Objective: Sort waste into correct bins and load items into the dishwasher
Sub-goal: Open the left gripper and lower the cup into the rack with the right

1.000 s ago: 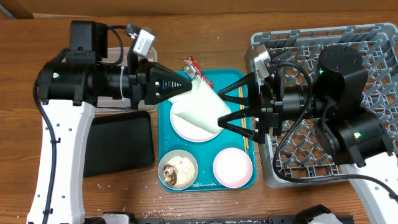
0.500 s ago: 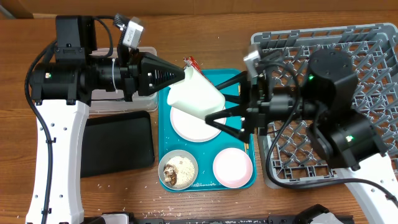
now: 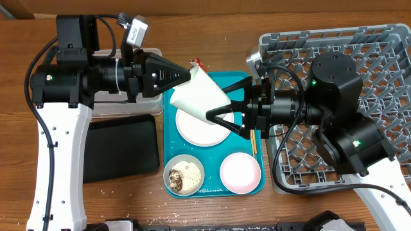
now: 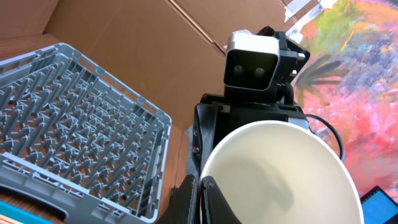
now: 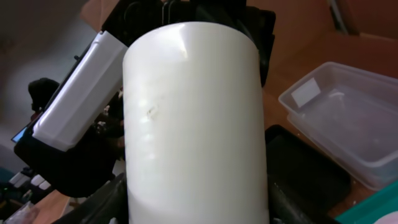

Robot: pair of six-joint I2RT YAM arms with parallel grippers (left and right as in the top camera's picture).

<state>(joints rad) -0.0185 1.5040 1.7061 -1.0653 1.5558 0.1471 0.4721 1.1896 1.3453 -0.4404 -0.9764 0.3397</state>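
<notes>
Item: white cup [image 3: 200, 95], on its side in mid-air above the teal tray [image 3: 239, 77]. Left gripper [image 3: 190, 74]: jaws clamped on its rim. Right gripper [image 3: 221, 114]: jaws straddle its body (contact cannot be told). Handling: the right should seat firmly before the left releases, then carry to the dish rack [image 3: 385, 58].

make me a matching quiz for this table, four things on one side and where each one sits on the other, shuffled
Things:
1. white cup
2. pink bowl
3. black tray
4. whitish bowl

Places:
a. on the teal tray, lower left in the overhead view, with crumbs in it
b. flat on the table, left of the teal tray
c. in the air above the teal tray, its rim pinched by the left gripper
d. on the teal tray, lower right in the overhead view

Pairs: 1-c, 2-d, 3-b, 4-a
</notes>
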